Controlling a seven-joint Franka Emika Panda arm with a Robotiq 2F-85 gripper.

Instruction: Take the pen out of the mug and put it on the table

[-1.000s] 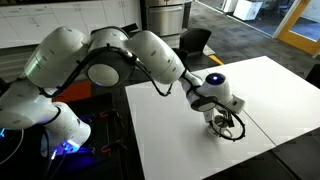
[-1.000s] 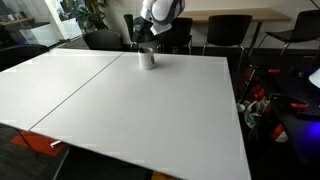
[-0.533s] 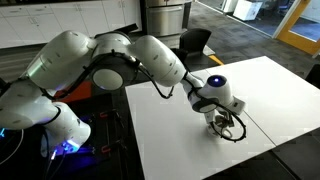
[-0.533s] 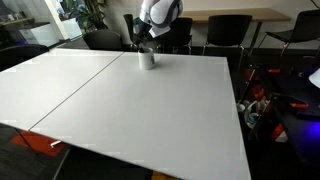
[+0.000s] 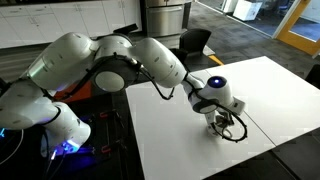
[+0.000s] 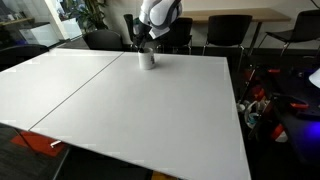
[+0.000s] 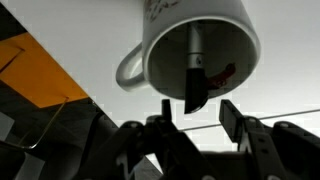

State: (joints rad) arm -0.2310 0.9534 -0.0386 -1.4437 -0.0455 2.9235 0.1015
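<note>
- One mug (image 7: 225, 12) is standing on the desk (image 6: 150, 110); in an exterior view the mug (image 6: 147, 59) is sitting near the desk's far edge, pale, with its one loop handle (image 7: 128, 68) showing in the wrist view.
- One pen (image 7: 195, 45) is standing inside the mug, leaning from the dark bottom up toward the mouth; its near end is looking dark and blurred.
- One claw (image 7: 198, 112) is hanging straight over the mug's mouth. Its two fingers (image 7: 232, 118) are spread, with the pen's upper end showing in the gap between them. No contact with the pen is showing.
- In both exterior views the claw (image 5: 222, 122) (image 6: 147, 42) is sitting just above the mug and is hiding most of it in one of them.
- One white arm (image 5: 120, 60) is reaching from the desk's side across the desk (image 5: 180, 130).
- The desk is showing two white panels with one thin seam (image 6: 80, 88) between them.
- Dark writing (image 7: 165, 8) is running along the mug's outer wall, too cut off and blurred to read.
- One small red mark (image 7: 222, 73) is showing inside the mug; what it is cannot be told.
- Several dark chairs are standing beyond the desk.
</note>
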